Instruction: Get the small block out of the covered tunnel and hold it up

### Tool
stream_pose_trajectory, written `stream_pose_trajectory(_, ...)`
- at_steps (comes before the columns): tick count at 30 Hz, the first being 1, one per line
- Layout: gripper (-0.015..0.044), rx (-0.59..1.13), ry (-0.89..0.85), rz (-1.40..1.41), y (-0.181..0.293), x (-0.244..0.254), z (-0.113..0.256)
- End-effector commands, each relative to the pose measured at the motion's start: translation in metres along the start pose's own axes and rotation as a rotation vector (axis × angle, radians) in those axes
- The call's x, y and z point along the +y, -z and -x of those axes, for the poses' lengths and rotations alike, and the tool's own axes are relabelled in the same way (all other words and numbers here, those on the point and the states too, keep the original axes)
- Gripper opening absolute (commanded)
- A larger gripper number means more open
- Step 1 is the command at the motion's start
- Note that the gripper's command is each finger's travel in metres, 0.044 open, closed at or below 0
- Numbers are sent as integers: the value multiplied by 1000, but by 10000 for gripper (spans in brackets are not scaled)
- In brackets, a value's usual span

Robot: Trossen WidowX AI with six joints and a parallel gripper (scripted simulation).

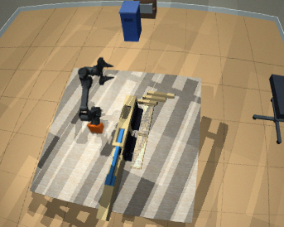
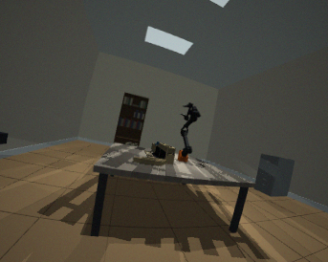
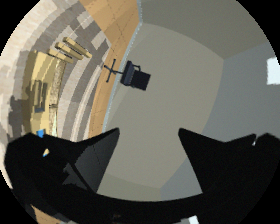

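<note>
The tan covered tunnel stands near the middle of the table, with an opening in its top near the far end. A long blue piece lies along it towards the near end in the top view; whether it is the cage or its handle I cannot tell. The small block cannot be made out. My gripper is open and empty, raised high above the table, away from the tunnel, its fingers pointing sideways.
Several loose tan rods lie just to the right of the tunnel's far end. Black parts and a pale speckled strip lie along its right side. The arm's orange base stands on the table left of the tunnel.
</note>
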State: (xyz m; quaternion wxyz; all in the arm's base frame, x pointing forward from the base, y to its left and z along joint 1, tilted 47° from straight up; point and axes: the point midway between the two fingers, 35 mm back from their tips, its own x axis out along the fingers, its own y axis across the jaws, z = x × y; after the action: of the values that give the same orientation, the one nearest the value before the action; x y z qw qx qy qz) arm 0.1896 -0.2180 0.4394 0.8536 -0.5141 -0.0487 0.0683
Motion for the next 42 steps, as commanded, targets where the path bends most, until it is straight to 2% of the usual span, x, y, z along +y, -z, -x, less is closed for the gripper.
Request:
stream_pose_trajectory(1,426,0,0,0,0,0,0)
stream_pose_trajectory(6,440,25,113,49,-25,-17,19)
stream_pose_trajectory(13,440,35,383,247,-123,-39,59)
stream_pose_trajectory(16,440,18,441,345,-170,-32,61)
stream_pose_trajectory(20,440,-16,440,473,-225,-7,44)
stream_pose_trajectory(25,440,-49,320,585,-265,41,-4)
stream_pose_trajectory(30,440,-44,113,606,-266,95,-59)
stream_pose_trajectory(37,440,26,-270,426,-218,178,-124)
stream_pose_trajectory(42,440,157,-558,119,-158,235,-147)
